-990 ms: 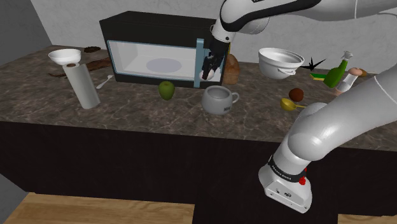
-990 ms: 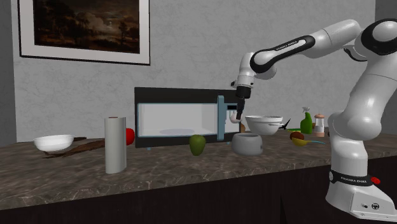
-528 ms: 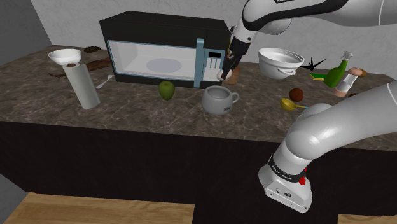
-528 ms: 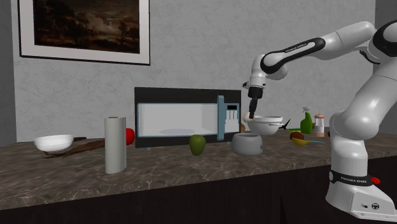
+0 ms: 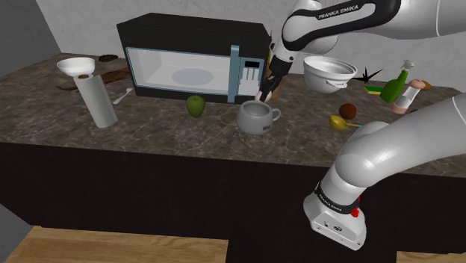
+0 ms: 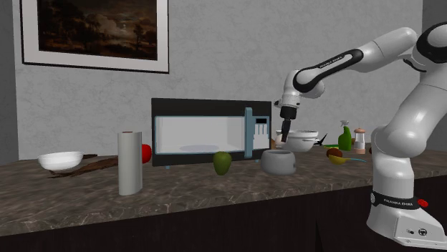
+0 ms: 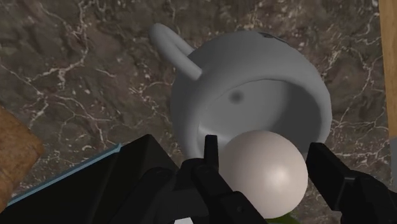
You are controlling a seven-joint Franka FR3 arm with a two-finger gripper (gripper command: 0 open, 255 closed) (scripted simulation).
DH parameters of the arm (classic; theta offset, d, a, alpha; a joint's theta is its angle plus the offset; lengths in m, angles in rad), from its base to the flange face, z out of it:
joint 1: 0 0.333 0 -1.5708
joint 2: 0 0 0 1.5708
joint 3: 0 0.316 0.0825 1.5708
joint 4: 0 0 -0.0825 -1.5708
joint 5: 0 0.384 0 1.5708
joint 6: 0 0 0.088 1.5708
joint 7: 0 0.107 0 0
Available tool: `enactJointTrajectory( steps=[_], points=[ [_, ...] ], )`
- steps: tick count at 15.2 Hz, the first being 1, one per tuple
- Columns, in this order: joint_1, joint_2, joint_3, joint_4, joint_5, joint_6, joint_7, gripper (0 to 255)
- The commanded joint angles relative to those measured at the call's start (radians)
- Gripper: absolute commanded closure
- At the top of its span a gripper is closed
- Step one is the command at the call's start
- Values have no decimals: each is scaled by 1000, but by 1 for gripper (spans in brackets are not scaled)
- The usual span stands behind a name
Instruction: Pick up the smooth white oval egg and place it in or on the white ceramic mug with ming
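A smooth white egg (image 7: 264, 170) is clasped between my black gripper's (image 7: 263, 149) two fingers. Directly beneath it in the wrist view lies the open mouth of a pale grey-white mug (image 7: 254, 95) with a loop handle. In the shoulder view my gripper (image 5: 264, 92) hangs just above and behind the mug (image 5: 256, 117), close to the microwave's control panel. The second exterior view has the gripper (image 6: 284, 140) pointing down a short way above the mug (image 6: 279, 162).
A black microwave (image 5: 187, 67) stands just left of the gripper in the shoulder view, a brown loaf (image 5: 275, 84) behind it. A green fruit (image 5: 196, 105) and paper towel roll (image 5: 98, 101) sit further left. A white bowl (image 5: 329, 73), bottles (image 5: 394, 86) and yellow spoon (image 5: 342, 122) lie right.
The gripper carried the egg from in front of the microwave door toward the shoulder view's right, then sank lower, ending over the mug.
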Motion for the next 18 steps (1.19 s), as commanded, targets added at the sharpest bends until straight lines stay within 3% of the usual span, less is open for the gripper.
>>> enactJointTrajectory(
  steps=[1,5,12,13,18],
  points=[
    [1,9,-4,-23,2,32,-7,255],
    [3,27,-9,-55,6,82,-18,255],
    [3,27,-9,-55,6,82,-18,255],
    [3,27,-9,-55,6,82,-18,0],
    [3,27,-9,-55,6,82,-18,0]
  ],
)
